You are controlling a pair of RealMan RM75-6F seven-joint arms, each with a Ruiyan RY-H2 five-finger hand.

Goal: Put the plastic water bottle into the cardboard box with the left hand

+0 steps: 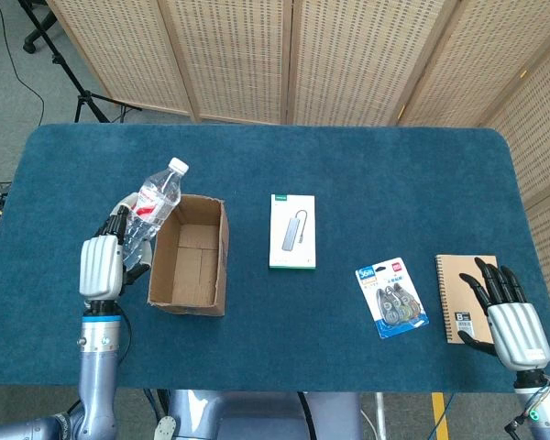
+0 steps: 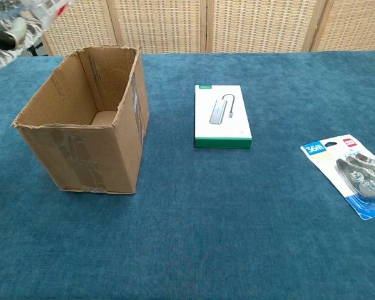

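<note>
My left hand [image 1: 103,266] grips a clear plastic water bottle [image 1: 152,203] with a red label and a white cap. The bottle tilts up to the right, its cap end over the left wall of the open cardboard box [image 1: 190,254]. In the chest view the bottle [image 2: 31,14] shows blurred at the top left corner, above the box [image 2: 87,125], whose inside looks bare. My right hand [image 1: 507,314] hovers at the table's front right, fingers spread, holding nothing.
A white boxed USB hub [image 1: 292,230] lies right of the cardboard box. A pack of correction tapes [image 1: 390,296] and a brown spiral notebook [image 1: 458,291] lie further right, the notebook partly under my right hand. Wicker screens stand behind the blue table [image 1: 367,174].
</note>
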